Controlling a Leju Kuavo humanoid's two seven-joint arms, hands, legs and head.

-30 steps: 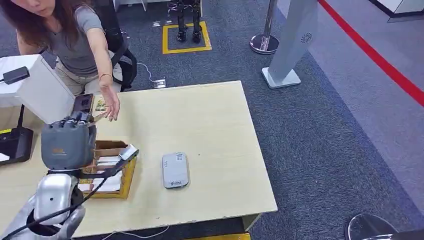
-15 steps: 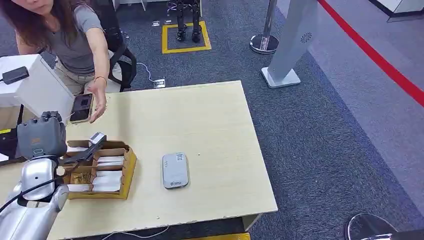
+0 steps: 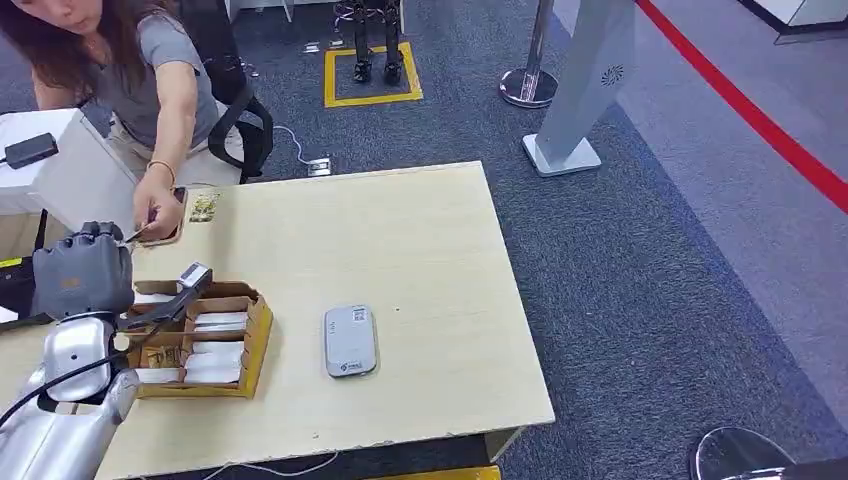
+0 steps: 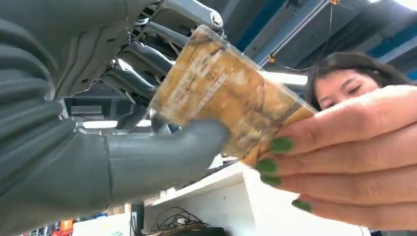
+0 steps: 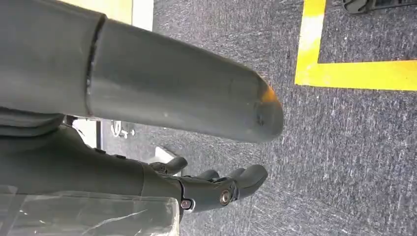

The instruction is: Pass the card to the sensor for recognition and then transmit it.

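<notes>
Largest in the head view, a pale rectangular wooden table (image 3: 420, 250) on dark grey carpet, with a seated person in a grey short-sleeved top (image 3: 150, 75) at its far left corner, leaning in. On the table's near left part, an open brown cardboard tray with compartments (image 3: 258, 335) holding white packets, and just to its right, apart from it, a flat grey rounded-rectangle sensor unit (image 3: 350, 341) lying on the wood. Beyond the tray, near the person, a dark phone (image 3: 170, 225) flat on the table and a small yellowish printed card (image 3: 204, 208) beside it. Raised over the table's far left edge, the robot's grey left hand (image 3: 82, 282), thumb (image 4: 162, 157) under and dark fingers (image 4: 133, 81) curled over a worn yellow-brown plastic-wrapped card (image 4: 221, 93), the card loose between them as the hand opens. Gripping the same card's other end, the person's hand with green-painted nails (image 4: 344, 157), meeting the robot's hand above the table edge. Hanging over grey carpet beside a yellow floor line (image 5: 359, 73), the robot's grey right hand (image 5: 196, 147), thumb well apart from loosely bent dark fingers, holding nothing.
</notes>
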